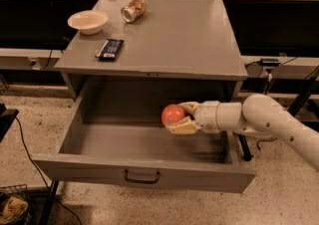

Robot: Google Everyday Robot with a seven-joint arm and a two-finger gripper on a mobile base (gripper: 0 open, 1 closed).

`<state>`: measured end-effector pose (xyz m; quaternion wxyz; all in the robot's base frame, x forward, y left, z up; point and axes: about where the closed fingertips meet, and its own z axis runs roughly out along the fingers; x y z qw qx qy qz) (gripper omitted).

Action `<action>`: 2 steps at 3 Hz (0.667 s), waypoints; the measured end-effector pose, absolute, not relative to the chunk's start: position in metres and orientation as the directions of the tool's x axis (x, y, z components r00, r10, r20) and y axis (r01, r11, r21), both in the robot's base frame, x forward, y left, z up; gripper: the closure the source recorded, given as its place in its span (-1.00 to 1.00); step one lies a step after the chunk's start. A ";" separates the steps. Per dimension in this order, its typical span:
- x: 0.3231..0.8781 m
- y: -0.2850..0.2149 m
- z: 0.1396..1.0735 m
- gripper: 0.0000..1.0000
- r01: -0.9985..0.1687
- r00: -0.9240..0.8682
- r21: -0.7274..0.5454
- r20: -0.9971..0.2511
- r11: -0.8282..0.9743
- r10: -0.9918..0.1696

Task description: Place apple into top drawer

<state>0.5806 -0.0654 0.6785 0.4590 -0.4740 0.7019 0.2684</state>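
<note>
The top drawer [99, 171] of the grey cabinet is pulled wide open, with a dark handle on its front panel. My gripper [180, 118] reaches in from the right on a white arm and is opening at the reddish-orange apple [172, 114]. It is releasing the apple inside the drawer's right half, above the drawer floor. The cream fingers [183, 128] are at the apple's right side, above and below it.
On the cabinet top [199, 45] lie a cream bowl [87, 21], a dented metallic can [133, 10] on its side and a dark flat packet [109, 49]. Black cables run down the floor at left. A wire basket [12, 204] stands at bottom left.
</note>
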 end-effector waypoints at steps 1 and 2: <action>0.576 -0.059 0.701 -0.75 -0.929 -0.077 -0.083 -0.910 0.360 -0.408; 0.567 -0.058 0.731 -1.00 -0.936 -0.027 -0.119 -0.915 0.332 -0.403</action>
